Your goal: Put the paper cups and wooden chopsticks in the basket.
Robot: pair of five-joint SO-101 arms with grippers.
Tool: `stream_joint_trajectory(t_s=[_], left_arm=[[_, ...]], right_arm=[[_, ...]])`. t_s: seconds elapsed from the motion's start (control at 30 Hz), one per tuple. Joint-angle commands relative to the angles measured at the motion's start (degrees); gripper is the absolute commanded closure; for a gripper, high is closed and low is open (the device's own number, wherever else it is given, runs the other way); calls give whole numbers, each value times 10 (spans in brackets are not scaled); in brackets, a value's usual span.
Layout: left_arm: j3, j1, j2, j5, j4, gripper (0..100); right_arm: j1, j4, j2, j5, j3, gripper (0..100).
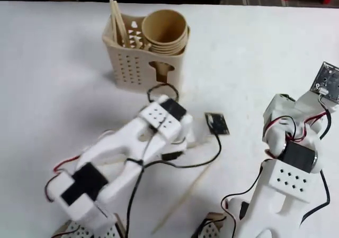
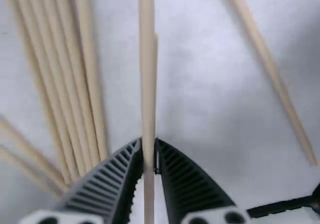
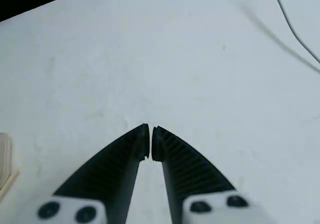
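Stacked paper cups (image 1: 164, 28) and chopsticks (image 1: 116, 18) stand in the basket (image 1: 130, 68); more chopsticks (image 2: 75, 84) lie outside.

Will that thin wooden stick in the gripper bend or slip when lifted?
The chopstick looks straight and rigid, so it probably won't droop. It seems thin and light, an easy lift. The left gripper pinches it at one narrow spot, so it may pivot.

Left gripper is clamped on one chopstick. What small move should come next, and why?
Probably lift the left gripper slightly: it is shut on one chopstick beside loose chopsticks on the table, and rising clears them before the carry to the basket, where paper cups already sit.
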Motion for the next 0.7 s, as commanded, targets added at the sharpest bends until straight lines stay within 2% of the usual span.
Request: stream_joint_trajectory(t_s=[0.0, 0.17, 0.37, 0.67], left_arm=[[-16, -33, -98, 16, 41, 979], [-57, -70, -179, 16, 103, 979], [-215, -130, -230, 16, 177, 979], [-457, -163, -231, 76, 178, 979]], right_arm=[[3, -11, -14, -1, -4, 971], [3, -11, -12, -1, -4, 971], [2, -11, -10, -1, -4, 971], [2, -11, -9, -1, -4, 971]])
